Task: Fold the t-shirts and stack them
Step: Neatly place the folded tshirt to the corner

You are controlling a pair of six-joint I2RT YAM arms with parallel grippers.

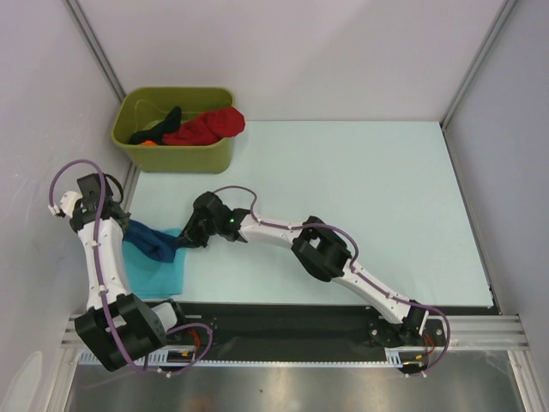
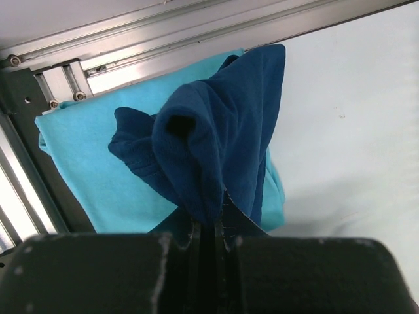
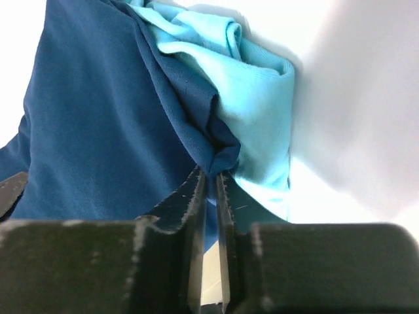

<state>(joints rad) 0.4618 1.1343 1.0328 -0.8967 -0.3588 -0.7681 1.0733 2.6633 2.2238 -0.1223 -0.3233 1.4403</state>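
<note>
From above, the crumpled navy shirt (image 1: 153, 240) lies over the flat turquoise shirt (image 1: 163, 273) at the bench's (image 1: 343, 189) near-left corner, its print hidden; a red shirt (image 1: 210, 127) spills from the green bin (image 1: 176, 159). Left wrist: the left claw (image 2: 213, 226) is clamped on a navy fold (fingertips buried in cloth). Right wrist: the right claw (image 3: 209, 190) pinches another navy fold, with the turquoise shirt bunched just beside it.

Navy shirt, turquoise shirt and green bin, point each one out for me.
navy shirt (image 2: 229, 118), left wrist view, on its bunched upper fold.
turquoise shirt (image 2: 85, 163), left wrist view, on its flat left part.
green bin (image 1: 176, 158), top external view, on its near outer wall.
</note>
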